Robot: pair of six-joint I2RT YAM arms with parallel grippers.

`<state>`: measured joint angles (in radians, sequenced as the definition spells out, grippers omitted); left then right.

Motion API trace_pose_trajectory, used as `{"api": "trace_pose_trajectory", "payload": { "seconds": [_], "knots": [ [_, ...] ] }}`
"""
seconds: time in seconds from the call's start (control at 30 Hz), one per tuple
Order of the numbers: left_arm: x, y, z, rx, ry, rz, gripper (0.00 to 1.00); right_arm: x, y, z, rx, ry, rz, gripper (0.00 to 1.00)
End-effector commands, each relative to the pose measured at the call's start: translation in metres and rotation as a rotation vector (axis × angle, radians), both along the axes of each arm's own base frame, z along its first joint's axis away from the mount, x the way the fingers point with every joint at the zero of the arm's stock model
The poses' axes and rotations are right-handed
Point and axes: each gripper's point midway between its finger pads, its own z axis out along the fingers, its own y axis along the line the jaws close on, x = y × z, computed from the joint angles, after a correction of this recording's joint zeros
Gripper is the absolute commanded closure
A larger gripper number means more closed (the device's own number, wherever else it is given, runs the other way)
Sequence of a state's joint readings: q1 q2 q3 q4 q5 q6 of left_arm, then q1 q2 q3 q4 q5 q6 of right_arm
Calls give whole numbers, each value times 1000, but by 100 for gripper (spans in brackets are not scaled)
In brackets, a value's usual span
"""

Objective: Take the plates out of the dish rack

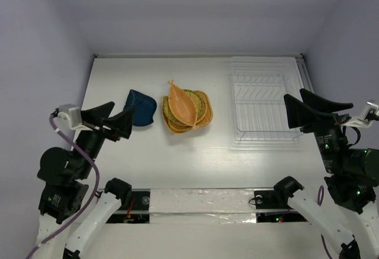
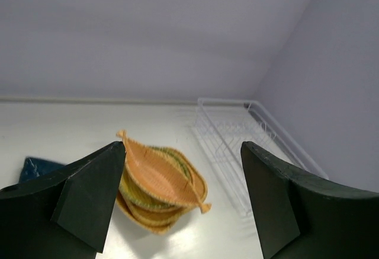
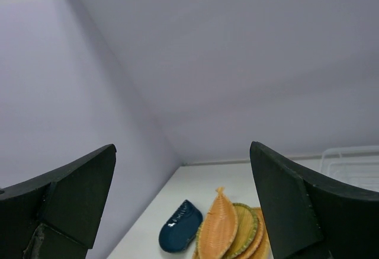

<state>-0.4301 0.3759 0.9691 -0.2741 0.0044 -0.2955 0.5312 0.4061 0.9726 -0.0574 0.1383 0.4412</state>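
Where the arms are bolted: near edge of the white table (image 1: 118, 75), 6 o'clock in the overhead view, with a strip of silvery tape (image 1: 201, 202) between the two bases.
Left side: the left gripper (image 1: 121, 109) hangs at 8 o'clock of the table, its black wedge fingers spread wide with nothing between them, aimed toward 2 o'clock. A purple cable (image 1: 71, 146) loops down its arm.
Right side: the right gripper (image 1: 294, 95) sits at 3 o'clock, its pincer gaping wide and holding nothing, aimed toward 10 o'clock. From above it overlaps the right rim of the rack; contact cannot be told.
Blue plate: the dark blue plate (image 1: 141, 107) lies on the table at 9 o'clock of the stack, just beside it and apart. From above, the left fingertips overlap its near-left edge.
Stack: the stack of plates (image 1: 201, 108) rests near the table's middle, orange woven pieces with a yellow-green one among them.
Top piece: the orange leaf-shaped plate (image 1: 180, 106) crowns the stack, its long axis running 11 to 5 o'clock.
Rack: the dish rack (image 1: 263, 99), clear wire with thin upright dividers, stands at 3 o'clock of the stack, well apart, reaching the far right corner. Every plate in view lies outside it.
Backdrop: a pale lilac wall (image 1: 195, 16) closes the far side, at 12 o'clock.
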Motion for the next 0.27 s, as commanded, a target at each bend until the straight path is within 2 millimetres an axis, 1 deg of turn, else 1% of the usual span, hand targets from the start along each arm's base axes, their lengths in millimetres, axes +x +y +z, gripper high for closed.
{"api": "trace_pose_trajectory", "payload": {
  "seconds": [0.0, 0.07, 0.13, 0.23],
  "knots": [
    [-9, 18, 42, -35, -100, 71, 23, 7, -18, -30, -47, 108, -105, 0],
    [-11, 19, 45, -39, -107, 69, 24, 2, -22, -31, -52, 101, -112, 0],
    [-10, 16, 43, -40, -97, 60, 24, 0, -22, -35, -61, 102, -109, 0],
    [-5, 14, 33, -35, -53, 56, 24, 1, -15, -40, -83, 116, -83, 0]
  ]
}}
